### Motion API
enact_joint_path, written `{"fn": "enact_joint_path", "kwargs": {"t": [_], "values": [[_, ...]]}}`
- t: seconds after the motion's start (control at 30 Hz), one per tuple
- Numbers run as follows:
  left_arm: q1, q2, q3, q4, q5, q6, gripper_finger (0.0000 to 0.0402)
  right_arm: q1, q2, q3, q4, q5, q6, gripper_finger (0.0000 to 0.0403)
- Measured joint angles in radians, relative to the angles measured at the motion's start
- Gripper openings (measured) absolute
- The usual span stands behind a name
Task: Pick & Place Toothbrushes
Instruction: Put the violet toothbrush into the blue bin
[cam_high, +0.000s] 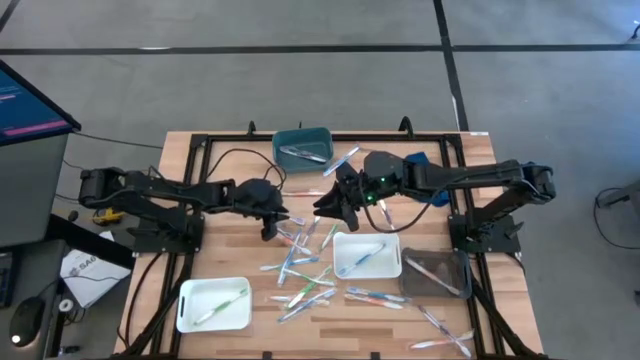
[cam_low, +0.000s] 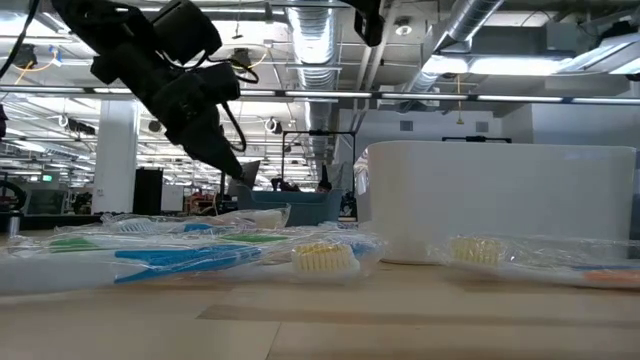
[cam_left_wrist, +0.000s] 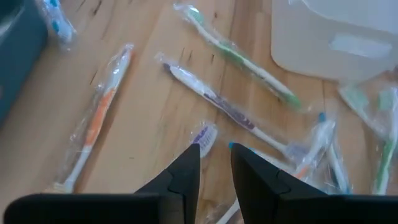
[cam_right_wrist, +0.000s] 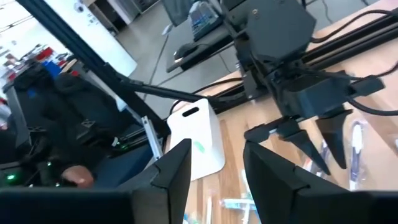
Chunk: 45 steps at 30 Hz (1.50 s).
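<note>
Left gripper (cam_left_wrist: 215, 163) hangs low over the wooden bench (cam_left_wrist: 143, 106), its two fingers (cam_left_wrist: 186, 171) parted by a narrow gap with nothing between them; the tips stand just above a wrapped toothbrush with a purple handle (cam_left_wrist: 214, 99) and a purple bristle head (cam_left_wrist: 204, 134) lying beside them. Right gripper (cam_right_wrist: 214, 168) is raised above the bench centre, fingers spread apart and empty, facing the left arm (cam_right_wrist: 292, 68) across the work area. Toothbrushes (cam_high: 300, 265) lie scattered in clear wrappers over the middle of the bench, between the trays; an orange-handled one (cam_left_wrist: 93, 124) rests near the teal bin (cam_high: 302, 148), and a green one (cam_left_wrist: 242, 59) lies beside a white tray (cam_left_wrist: 336, 31). One toothbrush sits in the white tray at centre (cam_high: 366, 255), one green toothbrush in the white tray at front left (cam_high: 213, 304), and some lie in the teal bin at the rear. A dark tray (cam_high: 436, 275) stands at right, with further toothbrushes near it
</note>
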Motion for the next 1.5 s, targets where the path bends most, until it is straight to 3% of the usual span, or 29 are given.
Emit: {"fn": "enact_joint_path", "kwargs": {"t": [0.17,0.33,0.57,0.77,1.13,1.5], "values": [[0.001,0.037,0.060,-0.149,0.003,0.155,0.0086,-0.011,0.000,0.000,-0.016,-0.034,-0.014,0.0145],[0.001,0.107,0.085,-0.166,0.001,0.245,0.0086,-0.027,0.000,0.000,-0.028,-0.052,-0.007,0.0155],[0.001,0.167,0.089,-0.141,0.000,0.212,0.0086,-0.021,0.000,0.000,-0.025,-0.053,-0.005,0.0164],[0.001,0.127,0.089,-0.136,-0.005,0.210,0.0086,0.002,0.000,0.000,0.040,-0.056,0.000,0.0160],[0.001,0.089,0.089,-0.111,-0.019,0.169,0.0086,-0.024,0.000,0.000,0.152,-0.077,0.185,0.0157],[0.001,0.089,0.089,-0.107,-0.019,0.157,0.0086,-0.041,0.000,0.000,0.148,-0.078,0.205,0.0194]]}}
